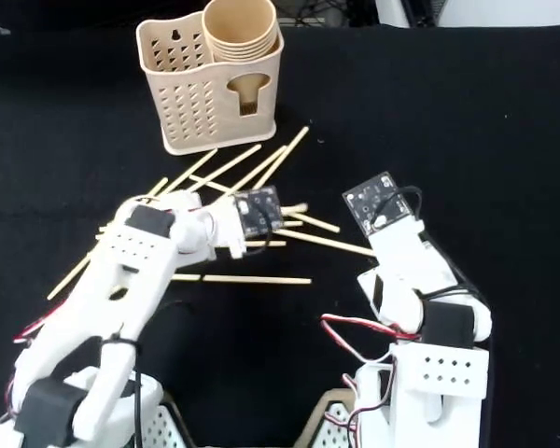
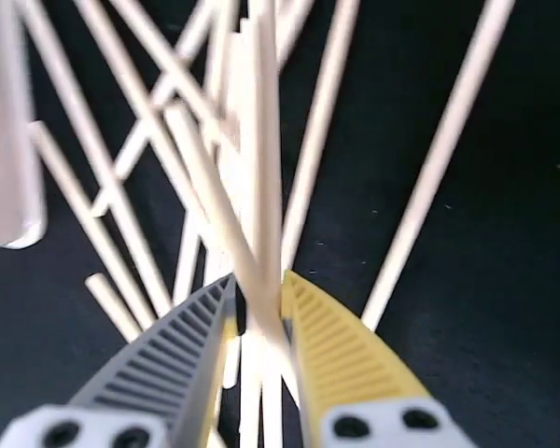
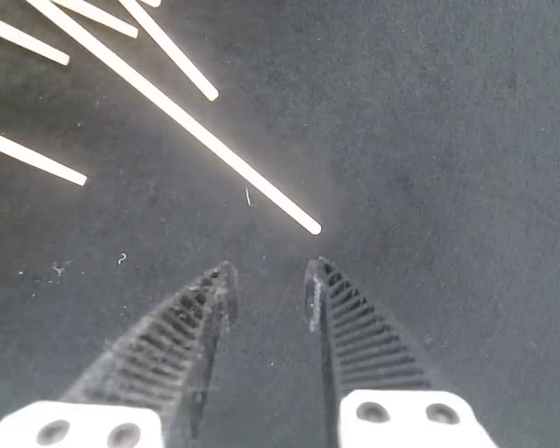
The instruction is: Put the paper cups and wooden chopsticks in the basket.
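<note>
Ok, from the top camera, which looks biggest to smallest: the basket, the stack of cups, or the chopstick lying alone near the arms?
1. basket, biggest.
2. stack of paper cups, its bottom hidden inside the basket.
3. lone chopstick: about as long as the basket is wide, but very thin, so smallest overall.

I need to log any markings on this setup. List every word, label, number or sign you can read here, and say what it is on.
No text can be read in any view.
basket: plain, only cut-out holes.
paper cups: unprinted.
wooden chopsticks: unmarked.
left wrist board, right wrist board: any print is too small to read.
</note>
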Tool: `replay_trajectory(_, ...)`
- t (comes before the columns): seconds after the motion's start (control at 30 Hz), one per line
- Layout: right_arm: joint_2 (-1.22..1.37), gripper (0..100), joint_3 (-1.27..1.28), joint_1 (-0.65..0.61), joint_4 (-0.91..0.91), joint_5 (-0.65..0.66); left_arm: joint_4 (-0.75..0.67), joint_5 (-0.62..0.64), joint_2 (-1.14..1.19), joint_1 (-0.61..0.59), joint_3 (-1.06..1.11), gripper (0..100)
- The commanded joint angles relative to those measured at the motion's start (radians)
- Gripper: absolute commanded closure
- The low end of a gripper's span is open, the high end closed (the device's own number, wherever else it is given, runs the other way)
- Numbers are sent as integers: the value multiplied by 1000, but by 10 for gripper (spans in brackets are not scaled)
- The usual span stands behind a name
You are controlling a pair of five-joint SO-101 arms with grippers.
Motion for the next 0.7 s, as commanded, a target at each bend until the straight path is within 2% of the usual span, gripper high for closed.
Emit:
replay_trajectory(0.0,-13,858,-4,-8,-3,-2,-57,75,-91,-16,-4,970)
replay_trajectory(0.2,-13,858,-2,-8,-3,-2,-153,215,-167,-10,5,970)
replay_trajectory(0.67,-13,858,7,-8,-5,-2,-391,549,-183,-22,-4,971)
